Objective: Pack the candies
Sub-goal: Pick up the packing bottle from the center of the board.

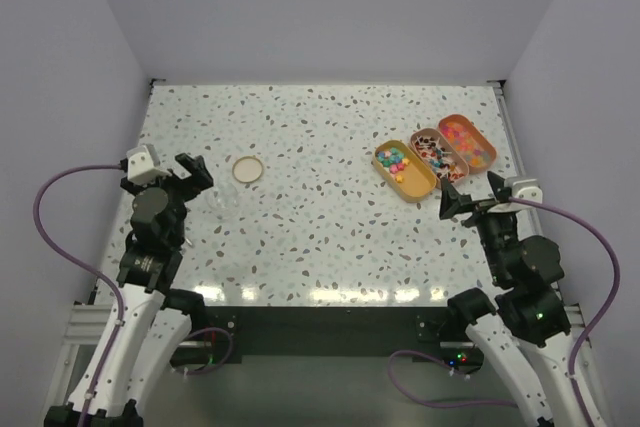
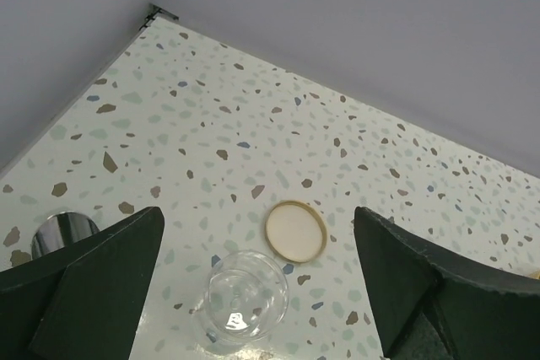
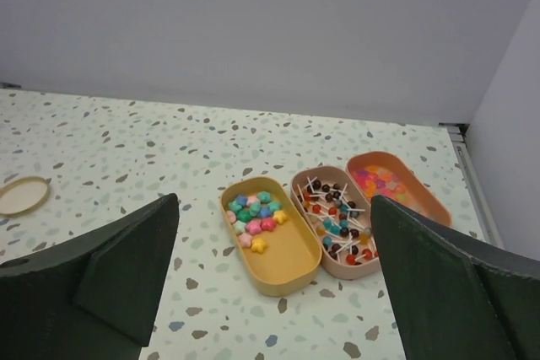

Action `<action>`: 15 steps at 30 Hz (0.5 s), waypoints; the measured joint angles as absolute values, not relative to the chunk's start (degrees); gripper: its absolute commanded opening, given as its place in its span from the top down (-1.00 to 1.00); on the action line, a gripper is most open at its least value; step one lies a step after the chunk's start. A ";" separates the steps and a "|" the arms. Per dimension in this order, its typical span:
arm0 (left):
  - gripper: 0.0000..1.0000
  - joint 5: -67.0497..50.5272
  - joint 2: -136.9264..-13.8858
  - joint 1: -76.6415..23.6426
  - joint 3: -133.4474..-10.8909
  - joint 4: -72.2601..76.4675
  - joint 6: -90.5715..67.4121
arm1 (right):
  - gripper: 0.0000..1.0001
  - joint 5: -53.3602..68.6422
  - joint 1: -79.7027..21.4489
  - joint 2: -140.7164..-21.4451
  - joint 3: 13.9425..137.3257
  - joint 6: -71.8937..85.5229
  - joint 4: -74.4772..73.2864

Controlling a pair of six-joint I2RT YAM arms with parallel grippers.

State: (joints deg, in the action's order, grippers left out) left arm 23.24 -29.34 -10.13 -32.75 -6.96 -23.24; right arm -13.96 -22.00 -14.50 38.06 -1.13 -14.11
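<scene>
- Both sets of jaws are at full spread with nothing held. The left gripper [image 1: 197,177] hangs high above the table, left of the jar [image 2: 245,297], and the right gripper [image 1: 468,197] faces the trays. Neither is touching anything.
- Jar: clear glass, looks upright, mouth open, looks empty. In the wrist view it sits low between the left fingers. Its lid [image 2: 295,230] lies flat on the table [image 1: 330,137] just beyond it, not touching.
- The candies [image 3: 253,215] are all on the right side, in three oblong trays packed side by side:
  - the yellow tray [image 3: 283,263] has star-shaped pieces bunched at its far end
  - the middle tray [image 3: 333,274] has small lollipops on white sticks
  - the orange tray [image 3: 426,204] has a mixed-colour pile, too small to tell shapes
- The trays are well apart from the jar, across the table.
- Handling, my read: the pieces are light, hard and smooth, so they'll skate or pop out of a sloppy pinch.
  - Take one at a time from above, fingers across the body.
  - Stars at the edge of the bunch are the easiest start.
  - Lollipops: grab the head, not the stick. The sticks overlap and may drag neighbours.
- Risks: the trays look light and could slide when the fingers dig in. The jar is glass, and a bump could tip it.
</scene>
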 measured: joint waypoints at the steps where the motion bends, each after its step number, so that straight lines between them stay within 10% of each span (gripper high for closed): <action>1: -1.00 23.31 -30.28 -10.13 -32.75 -6.98 -23.44 | -0.98 -13.96 -22.09 -14.09 37.65 -1.08 -14.11; 15: -0.87 23.55 -51.90 -9.02 -38.52 -15.57 -29.10 | -0.98 -12.67 -22.24 -11.94 35.22 1.30 -13.65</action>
